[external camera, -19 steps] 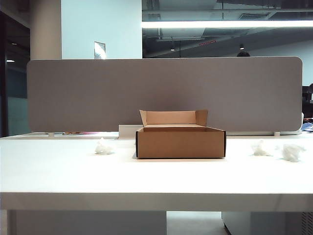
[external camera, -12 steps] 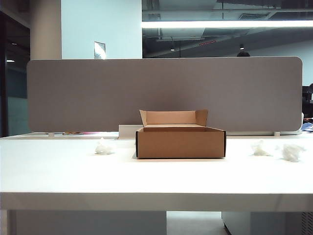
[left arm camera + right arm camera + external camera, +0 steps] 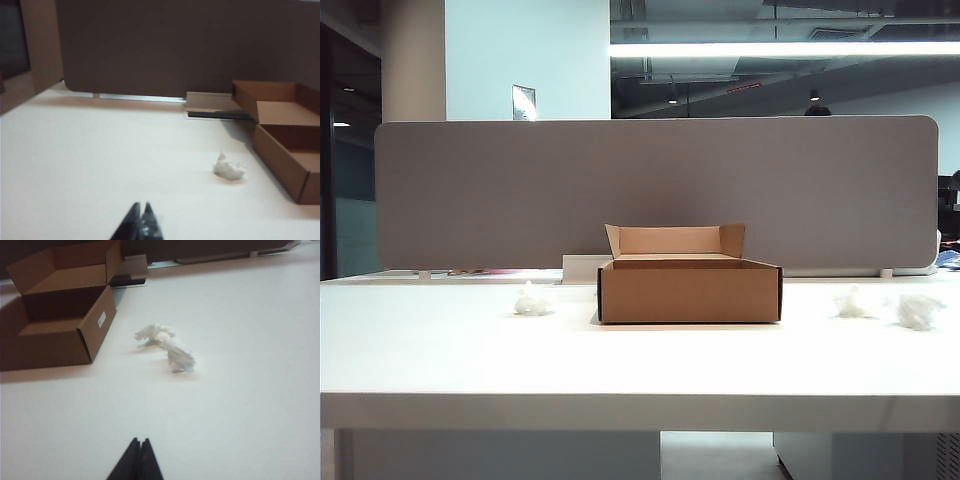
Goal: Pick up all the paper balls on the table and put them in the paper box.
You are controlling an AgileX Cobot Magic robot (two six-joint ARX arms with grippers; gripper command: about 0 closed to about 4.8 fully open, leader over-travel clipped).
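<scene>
White table point(image 3: 640, 360), grey divider panel point(image 3: 656, 190) behind. Paper box point(image 3: 690, 290) long axis left-right, flap rearward; paper balls point(image 3: 533, 300) flanking. Left hand point(image 3: 140, 220), right hand point(image 3: 138, 457) clenched, empty.

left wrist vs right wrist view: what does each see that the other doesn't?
Left wrist only: the shut left gripper, the lone paper ball on the box's left side, and the grey divider panel. Right wrist only: the shut right gripper, and the two paper balls right of the box. Both: the open paper box, nothing visible inside, and the white table.
</scene>
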